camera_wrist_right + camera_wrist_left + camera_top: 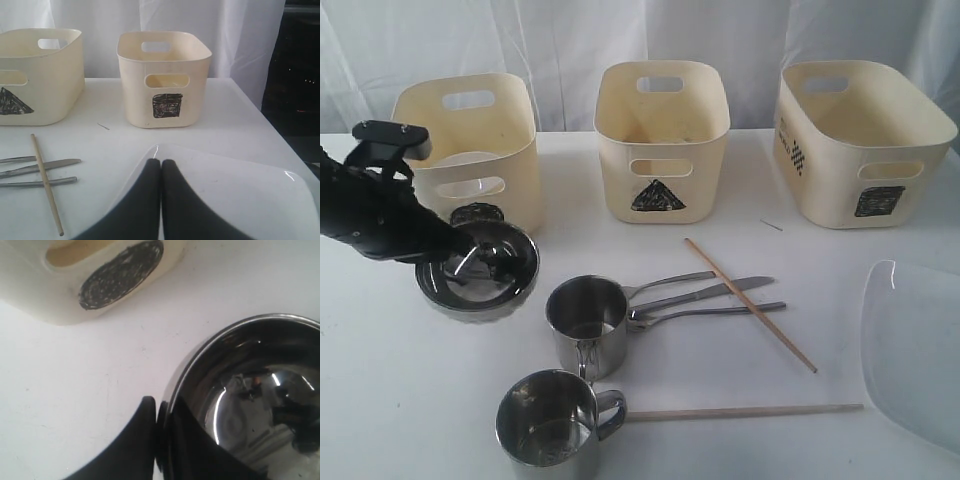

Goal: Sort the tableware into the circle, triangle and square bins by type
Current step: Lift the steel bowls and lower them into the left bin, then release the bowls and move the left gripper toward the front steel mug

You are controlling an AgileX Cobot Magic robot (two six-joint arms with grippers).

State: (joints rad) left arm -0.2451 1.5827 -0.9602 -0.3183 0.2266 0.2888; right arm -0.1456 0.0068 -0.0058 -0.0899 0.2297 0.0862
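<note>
Gripping: my left gripper (161,403) is pinched on the rim of the steel bowl (250,405), one finger outside the wall and one inside.
Right gripper (161,162): fingers pressed together with nothing between them, hanging over the edge of the clear plate (225,195).
Front mug (555,425): steel, upright at the near edge of the white table (400,400), handle to the right.
Flat chopstick (740,410): lies crosswise, one end just beside the front mug's handle.
Second mug (585,320): steel, upright, just behind the front mug.
Steel cutlery (705,295): three pieces side by side to the right of the second mug, the knife in the middle.
Slanted chopstick (750,305): lies across the cutlery handles.
Plate position: far right of the table, partly out of the exterior view.
Bowl position: on the left, just in front of the circle bin (510,130), hiding part of its mark.
Triangle bin (620,170): back centre, mark facing forward.
Square bin (830,170): back right, the widest tub.
</note>
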